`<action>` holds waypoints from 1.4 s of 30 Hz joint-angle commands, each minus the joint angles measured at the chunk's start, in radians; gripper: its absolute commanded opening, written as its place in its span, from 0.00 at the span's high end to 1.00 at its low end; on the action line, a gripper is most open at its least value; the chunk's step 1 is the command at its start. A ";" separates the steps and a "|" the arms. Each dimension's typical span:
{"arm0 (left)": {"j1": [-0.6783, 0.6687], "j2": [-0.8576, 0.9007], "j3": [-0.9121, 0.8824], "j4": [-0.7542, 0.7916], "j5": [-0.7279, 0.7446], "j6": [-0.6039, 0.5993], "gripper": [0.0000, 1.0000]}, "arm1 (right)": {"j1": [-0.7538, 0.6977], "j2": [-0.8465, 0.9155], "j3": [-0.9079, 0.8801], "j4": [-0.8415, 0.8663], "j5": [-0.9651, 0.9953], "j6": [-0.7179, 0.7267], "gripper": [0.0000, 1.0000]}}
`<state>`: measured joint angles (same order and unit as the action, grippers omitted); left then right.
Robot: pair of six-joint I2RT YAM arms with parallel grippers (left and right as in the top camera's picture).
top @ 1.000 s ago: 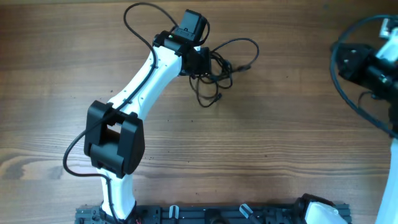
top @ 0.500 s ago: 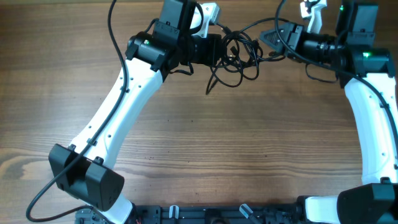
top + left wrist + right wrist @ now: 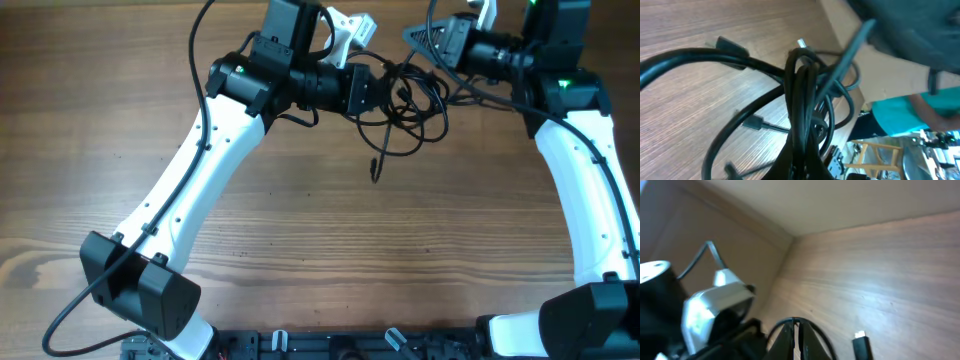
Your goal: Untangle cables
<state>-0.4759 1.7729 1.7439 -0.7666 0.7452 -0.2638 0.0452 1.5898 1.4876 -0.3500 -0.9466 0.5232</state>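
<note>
Looking down from overhead, one messy bundle of cables was seen clamped in the left gripper, its jaws closed tight on the strands. Loops were spread just to the right of that gripper, and one loose plug end was stretched out on its near side, over the wooden table. The right gripper was spotted just beyond the left gripper and a bit to its right, jaws pressed together. Whether a strand was pinched there couldn't be told, tbh.

Counts: two arms, two grippers and one tangle were in play. How many separate cords were in it couldn't be sorted out, since they were too knotted. From the left wrist, three plug ends could be made out around the bundle. From the right wrist, only one plug and a thin loop were caught.
</note>
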 commanded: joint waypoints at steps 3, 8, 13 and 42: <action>-0.004 -0.010 0.010 -0.084 -0.253 -0.036 0.96 | -0.031 -0.062 0.008 0.167 -0.217 0.119 0.96; -0.003 -0.009 0.010 -0.144 -0.360 -0.036 0.96 | -0.190 -0.151 0.008 0.444 -0.393 0.352 0.96; -0.003 -0.009 0.009 -0.168 -0.431 -0.035 0.96 | -0.360 -0.160 0.008 0.452 -0.419 0.417 0.96; -0.001 -0.010 0.009 -0.030 -0.336 -0.193 0.96 | 0.109 -0.149 0.008 -0.406 0.472 -0.158 0.24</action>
<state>-0.5213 1.7645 1.7565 -0.8379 0.4343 -0.3252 0.1547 1.4601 1.4811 -0.7071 -0.4931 0.3687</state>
